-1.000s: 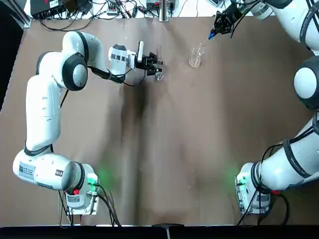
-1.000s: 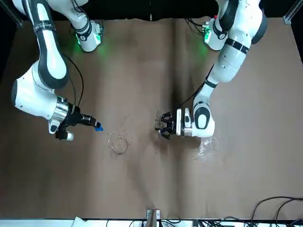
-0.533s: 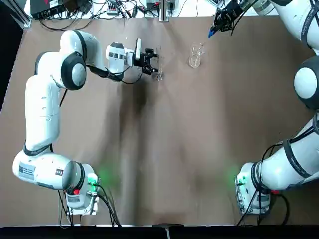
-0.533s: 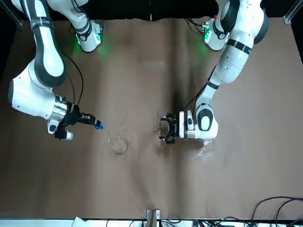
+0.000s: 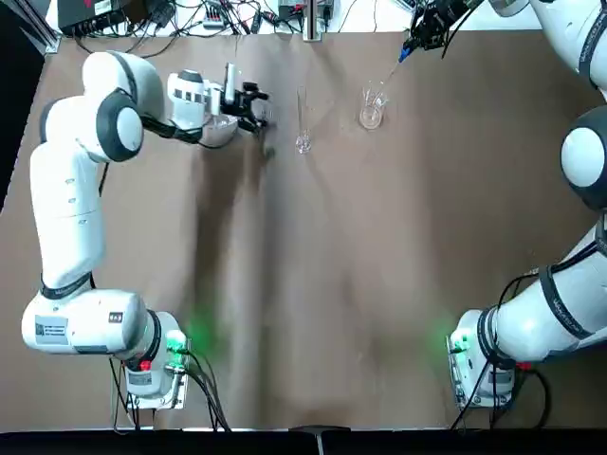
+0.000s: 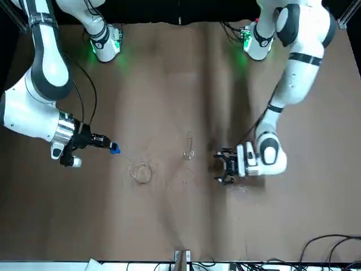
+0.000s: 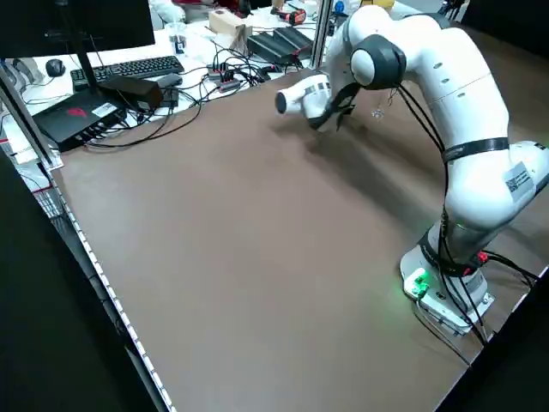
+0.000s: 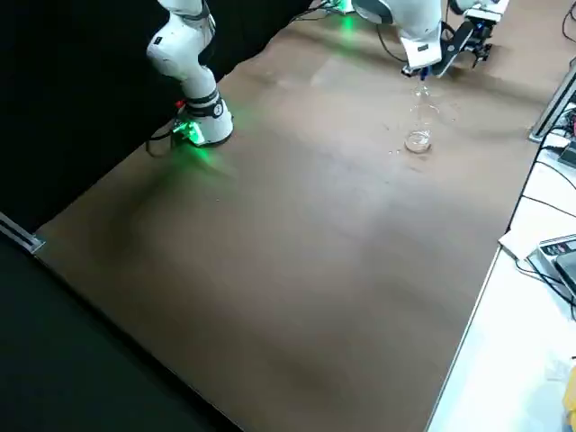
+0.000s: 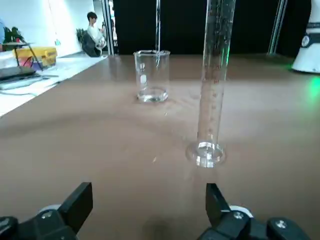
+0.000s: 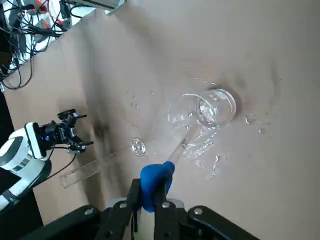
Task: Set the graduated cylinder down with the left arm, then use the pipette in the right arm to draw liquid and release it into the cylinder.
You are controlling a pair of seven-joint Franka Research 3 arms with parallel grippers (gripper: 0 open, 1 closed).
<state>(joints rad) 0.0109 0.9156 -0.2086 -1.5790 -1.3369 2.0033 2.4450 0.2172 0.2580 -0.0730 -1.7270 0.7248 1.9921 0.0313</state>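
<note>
The graduated cylinder (image 5: 303, 123) stands upright by itself on the brown table (image 5: 313, 284), its round foot (image 9: 206, 152) flat on the surface. My left gripper (image 5: 254, 104) is open and empty, a short way to the cylinder's left; its fingers (image 9: 80, 202) are spread wide in the left wrist view. At the table's far edge my right gripper (image 5: 422, 33) is shut on the pipette (image 5: 405, 54). Its blue bulb (image 10: 152, 182) sits between the fingers, and its tube slants toward the short beaker (image 5: 371, 116). The cylinder (image 6: 189, 148) and the beaker (image 6: 141, 171) stand apart.
A jumble of clear glass pieces (image 6: 240, 188) lies beside the left wrist. Droplets glisten on the table around the beaker (image 10: 212, 107). Cables and electronics (image 5: 142, 14) line the far edge. A seated person (image 9: 92, 35) is far off in the room.
My left gripper has let go of the cylinder and drawn back to the left, so the cylinder now stands alone. My right gripper has shifted slightly toward the far edge, still holding the pipette.
</note>
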